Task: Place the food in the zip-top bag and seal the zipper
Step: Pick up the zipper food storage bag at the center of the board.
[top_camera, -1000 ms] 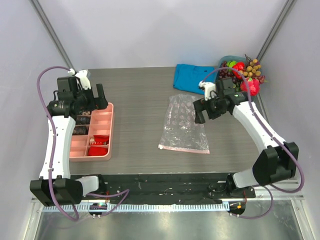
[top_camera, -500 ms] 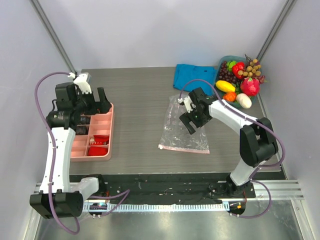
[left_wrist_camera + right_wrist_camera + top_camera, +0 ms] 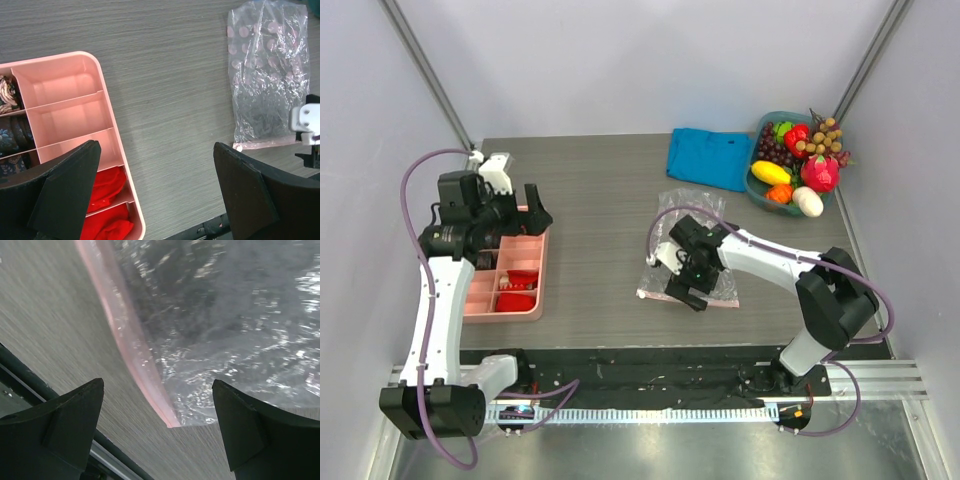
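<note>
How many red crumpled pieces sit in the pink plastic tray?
2, in adjacent compartments at the pink plastic tray's near end: one red crumpled piece, another behind it. Left pincer may hide more.

Clear dotted zip-top bag [image 3: 267, 80] flat, apparently empty, pink zipper [image 3: 131, 337] nearest; glossy food [image 3: 800, 165] heaped far-right.

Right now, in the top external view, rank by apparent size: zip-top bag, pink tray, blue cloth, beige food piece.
1. The zip-top bag and the pink tray: too alike to rank, each partly hidden.
2. The blue cloth.
3. The beige food piece, smallest by far.
</note>
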`<action>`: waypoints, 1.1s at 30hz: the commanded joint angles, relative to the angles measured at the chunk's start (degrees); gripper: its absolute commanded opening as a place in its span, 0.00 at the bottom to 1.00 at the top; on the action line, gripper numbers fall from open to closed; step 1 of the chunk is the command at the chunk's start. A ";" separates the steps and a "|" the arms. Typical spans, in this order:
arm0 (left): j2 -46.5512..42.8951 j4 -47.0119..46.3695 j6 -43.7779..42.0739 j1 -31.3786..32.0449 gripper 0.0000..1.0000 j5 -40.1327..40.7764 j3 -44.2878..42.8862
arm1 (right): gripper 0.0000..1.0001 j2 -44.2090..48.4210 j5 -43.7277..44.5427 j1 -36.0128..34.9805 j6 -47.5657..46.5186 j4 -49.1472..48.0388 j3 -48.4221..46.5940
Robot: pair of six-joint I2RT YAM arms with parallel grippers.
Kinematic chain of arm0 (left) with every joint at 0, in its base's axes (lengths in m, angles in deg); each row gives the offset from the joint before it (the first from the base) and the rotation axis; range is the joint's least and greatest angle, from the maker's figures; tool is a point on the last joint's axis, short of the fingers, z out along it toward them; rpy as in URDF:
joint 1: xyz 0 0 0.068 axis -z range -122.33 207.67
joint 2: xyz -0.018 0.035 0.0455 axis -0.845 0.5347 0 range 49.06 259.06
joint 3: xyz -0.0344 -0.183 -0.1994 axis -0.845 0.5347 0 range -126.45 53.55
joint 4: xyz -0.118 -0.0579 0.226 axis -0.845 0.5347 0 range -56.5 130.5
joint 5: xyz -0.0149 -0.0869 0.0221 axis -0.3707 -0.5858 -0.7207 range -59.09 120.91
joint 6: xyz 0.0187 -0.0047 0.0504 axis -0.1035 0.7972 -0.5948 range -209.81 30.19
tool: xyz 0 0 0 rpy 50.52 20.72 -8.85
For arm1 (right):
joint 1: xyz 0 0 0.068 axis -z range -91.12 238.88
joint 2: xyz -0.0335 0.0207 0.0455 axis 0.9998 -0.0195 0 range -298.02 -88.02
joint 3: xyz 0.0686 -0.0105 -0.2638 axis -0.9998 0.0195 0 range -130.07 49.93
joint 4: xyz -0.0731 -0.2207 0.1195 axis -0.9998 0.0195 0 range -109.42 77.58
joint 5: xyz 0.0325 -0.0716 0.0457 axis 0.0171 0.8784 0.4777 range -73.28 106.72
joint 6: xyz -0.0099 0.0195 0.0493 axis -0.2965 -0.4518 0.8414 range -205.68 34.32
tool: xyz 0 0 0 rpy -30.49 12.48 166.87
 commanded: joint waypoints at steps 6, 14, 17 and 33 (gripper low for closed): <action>-2.10 -2.00 -2.38 0.63 1.00 -3.16 1.30 | 0.69 -2.19 4.29 -2.26 -4.71 -5.10 2.90; -3.07 -2.18 -2.12 0.90 1.00 -4.66 3.76 | 0.17 -1.48 4.72 -2.43 -3.83 -5.98 1.76; -3.07 -2.35 -1.25 0.99 1.00 -5.01 4.11 | 0.01 -0.96 4.64 -2.43 -2.34 -6.51 1.05; -3.60 -9.82 17.38 0.90 1.00 -10.28 3.68 | 0.01 0.54 -15.83 5.12 27.42 -6.25 -32.15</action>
